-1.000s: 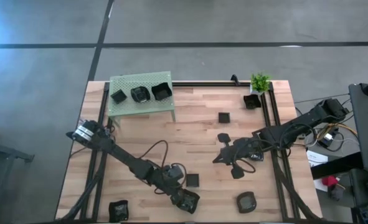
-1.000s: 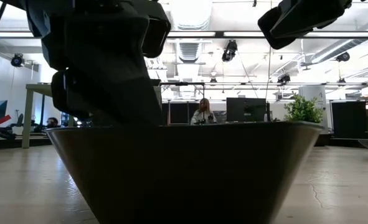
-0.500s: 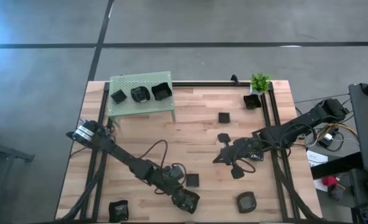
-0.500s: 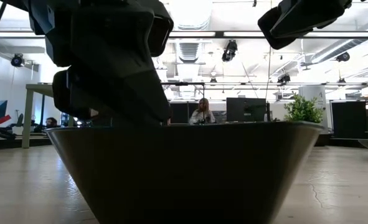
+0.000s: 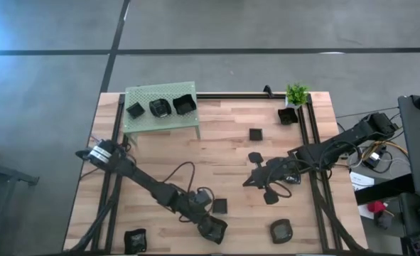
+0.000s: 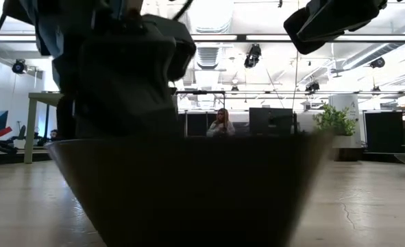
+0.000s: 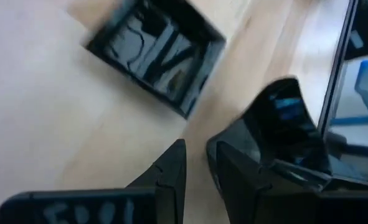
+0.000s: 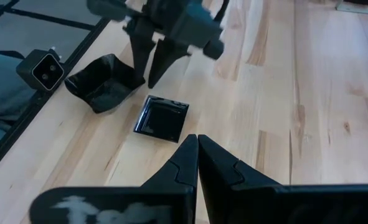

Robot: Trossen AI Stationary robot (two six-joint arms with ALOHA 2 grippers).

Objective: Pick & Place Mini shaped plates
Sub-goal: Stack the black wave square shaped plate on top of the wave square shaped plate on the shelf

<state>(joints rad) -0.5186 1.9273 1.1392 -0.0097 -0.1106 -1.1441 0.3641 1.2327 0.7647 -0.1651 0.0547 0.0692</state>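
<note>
Left gripper (image 5: 211, 229) is low at the table's near edge, over the angular dish (image 8: 103, 84). Its fingers (image 7: 171, 171) stand a sliver apart. The wrist view shows some bare wood in the slot, so nothing is clamped as far as can be seen. The dish wall shows at the inner side of one finger, in the gap between the two. A square dish (image 7: 155, 53) sits flat just ahead of the fingertips, apart from them.

Right gripper (image 5: 256, 178) hangs over mid-table, pinched closed and empty, well away from the left gripper. Other small dishes lie near it.

Step in hand, as I judge it: get a hold on the angular dish's rim, then carry it to the green platform (image 5: 146, 122), far across the table from the left gripper. Three dishes already sit on the platform.

Doing it well:
- The slot is narrow, so only a thin upright wall fits. Straddle the rim with one finger inside the bowl and one outside.
- Come straight down. A sideways nudge will likely skate this light dish off the near edge.
- Close fully before lifting, and lift level, since the flared wall may slip out.
- Keep clear of the square dish ahead of the tips.
</note>
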